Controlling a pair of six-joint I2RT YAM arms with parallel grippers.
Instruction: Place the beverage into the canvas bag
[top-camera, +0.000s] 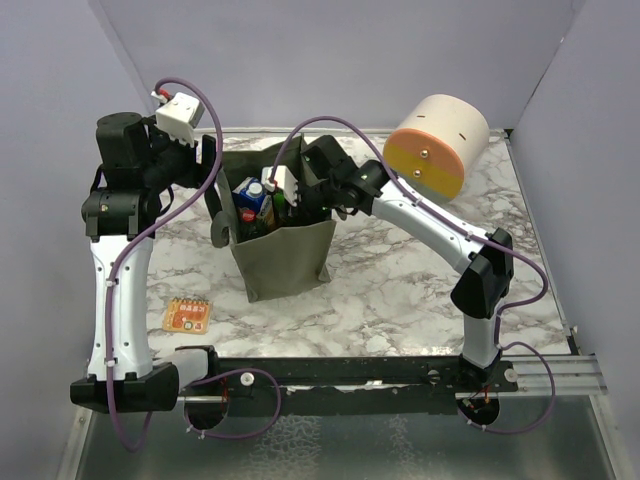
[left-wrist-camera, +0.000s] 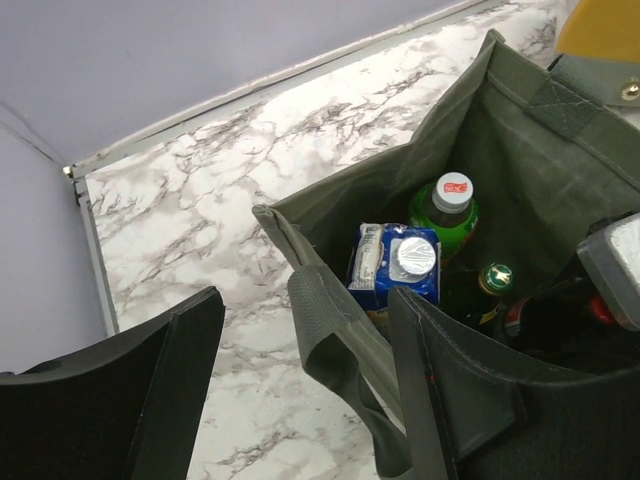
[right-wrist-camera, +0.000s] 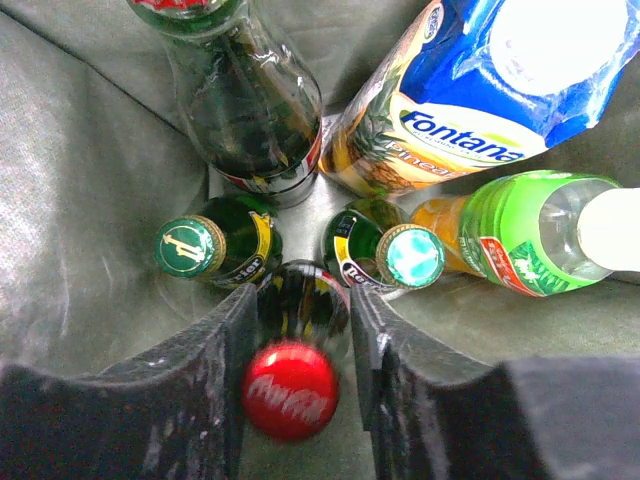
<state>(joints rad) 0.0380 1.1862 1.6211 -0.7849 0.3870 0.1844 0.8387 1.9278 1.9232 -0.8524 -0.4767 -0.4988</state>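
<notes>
Table edge: a small orange packet is seen flat on the marble table beside the left arm; its print is too small to be read.
Canvas bag: the canvas bag stands upright at mid-table, mouth open.
Right gripper: the right gripper is lowered inside the bag, its fingers opening on both sides of the Coca-Cola bottle.
Beverage: the white "Coca-Cola" script is read on the red cap (slightly blurred); the bottle stands upright on the bag floor among the others.
Neighbours: a green cap marked "1" and a teal cap are noted just beyond it, then a dark glass bottle.
Carton: "fontana" is read on the blue carton, with part of a word starting "Pinea".
Green plastic bottle: the green plastic bottle leans beside the carton; its red label is illegible.
Left gripper: the left gripper is spread wide beside the bag's rim, both fingers outside.
Far right: a cream-and-orange cylinder is seen well apart from the bag.
</notes>
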